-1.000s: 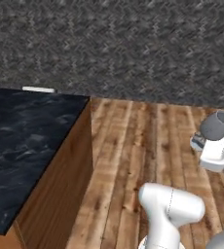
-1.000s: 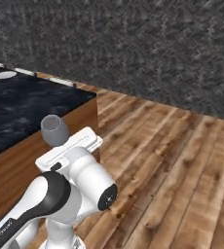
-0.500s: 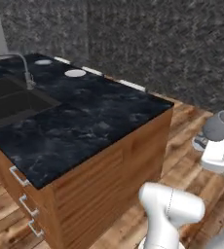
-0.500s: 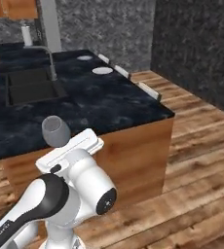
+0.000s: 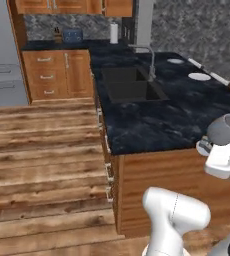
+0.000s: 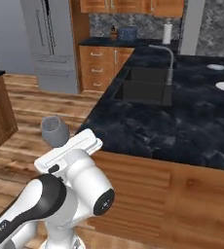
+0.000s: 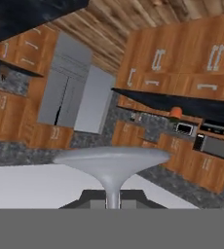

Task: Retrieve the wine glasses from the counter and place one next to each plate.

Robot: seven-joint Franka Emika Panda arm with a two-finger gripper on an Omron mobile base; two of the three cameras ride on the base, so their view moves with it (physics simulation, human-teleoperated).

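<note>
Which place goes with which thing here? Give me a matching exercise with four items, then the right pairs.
Things:
1. wine glass
2. white plate
3. faucet
4. paper towel roll

Places:
A. on the back counter, under the wall cabinets
B. clamped in the gripper, bowl up
C. flat on the black counter, right of the sink
D. arching over the sink's rim

Pairs: 1-B, 2-C, 3-D, 4-A

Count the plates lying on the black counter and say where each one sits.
2. The white plate lies on the counter beyond the sink, and the pale plate lies further back along the same far edge. Others may be out of frame.
</note>
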